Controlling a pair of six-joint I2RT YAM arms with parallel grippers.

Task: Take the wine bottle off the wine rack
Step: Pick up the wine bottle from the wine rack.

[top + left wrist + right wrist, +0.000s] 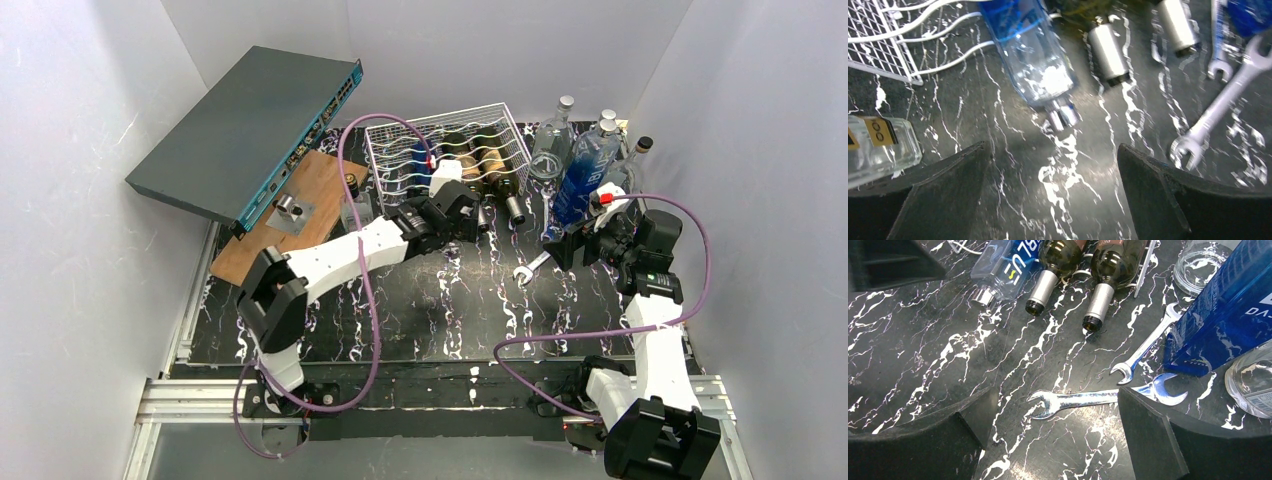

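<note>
**Two wine bottles lying in the rack, both grippers hanging wide open**

So the table (pixel 420 310) is showing a black top with white marble veins. Plain white walls (pixel 90 120) are closing it in on the left, back and right. The biggest open patch is sitting in the middle and toward the near edge. The back half is getting pretty crowded.

The wine rack (pixel 400 150) is sitting at the back, about centre. A wine bottle (pixel 1053 270) and a second wine bottle (pixel 1110 275) are lying side by side in its right-hand cradles. Their silver necks are poking out past the near edge toward the arms. A see-through blue bottle (pixel 1005 265) is lying just left of them, its cap sticking out the same way.

The left gripper (pixel 1052 147) is pointing at those necks from just in front, fingers spread wide and holding nothing. The right gripper (pixel 1055 390) is hanging further right, also spread wide and empty. It's sitting over a wrench (pixel 1098 399), with a second wrench (pixel 1145 347) lying close beside that.

Right of the rack, a tall blue bottle (pixel 585 175) and some clear glass bottles (pixel 555 140) are standing bunched together, boxing in that side. On the left, a grey network switch (pixel 250 130) is leaning tilted over a wooden board (pixel 290 215). A small glass bottle (pixel 878 145) is standing near the rack's left corner.
</note>
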